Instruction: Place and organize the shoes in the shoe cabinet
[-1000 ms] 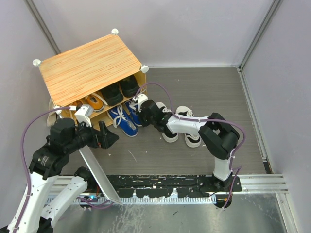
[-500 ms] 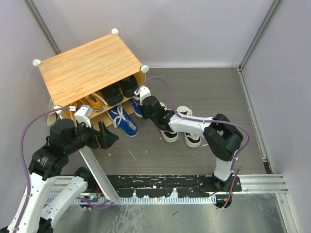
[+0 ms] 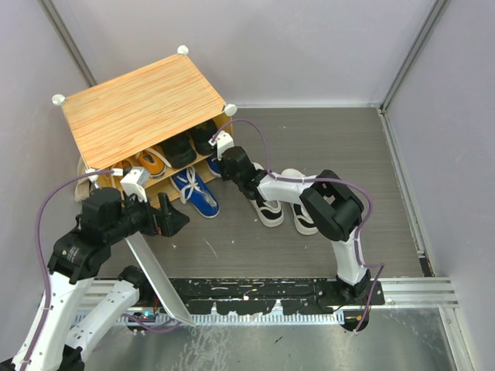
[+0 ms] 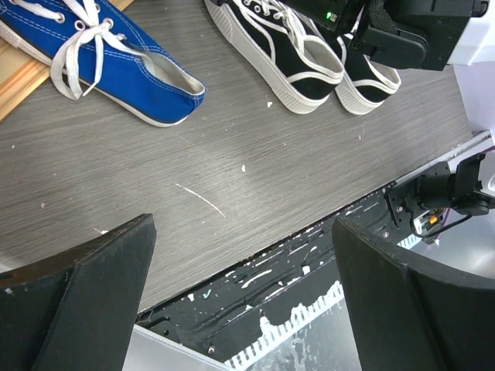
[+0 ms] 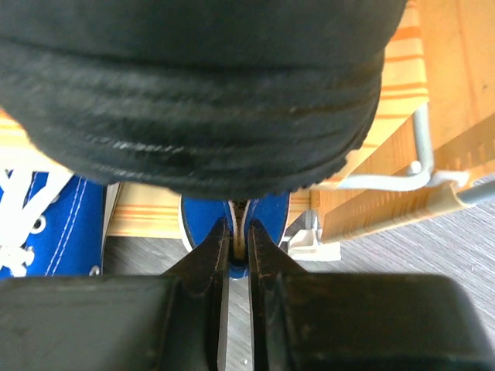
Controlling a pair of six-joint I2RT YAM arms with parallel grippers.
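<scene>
The shoe cabinet [image 3: 143, 108] stands at the back left with its striped wood top. Black shoes [image 3: 189, 143] and orange shoes [image 3: 147, 164] sit on its inner shelf. One blue shoe [image 3: 193, 191] lies half inside the bottom level and also shows in the left wrist view [image 4: 108, 58]. My right gripper [image 5: 238, 236] is shut on the heel of the second blue shoe [image 5: 271, 212], holding it under the shelf beneath a black shoe's sole [image 5: 201, 93]. In the top view the right gripper [image 3: 223, 158] is at the cabinet's front. My left gripper [image 3: 174, 220] is open and empty above the floor.
Two black-and-white lace-ups [image 3: 282, 205] stand on the floor right of the cabinet, under the right arm, and show in the left wrist view [image 4: 302, 46]. A white panel [image 3: 155, 270] slants from the cabinet's front toward the near rail [image 3: 263, 297]. A wire bracket [image 5: 421, 174] is right of the held shoe.
My right gripper has moved back with the blue shoe, pushing it deeper into the cabinet's bottom level. The left arm has barely moved.
</scene>
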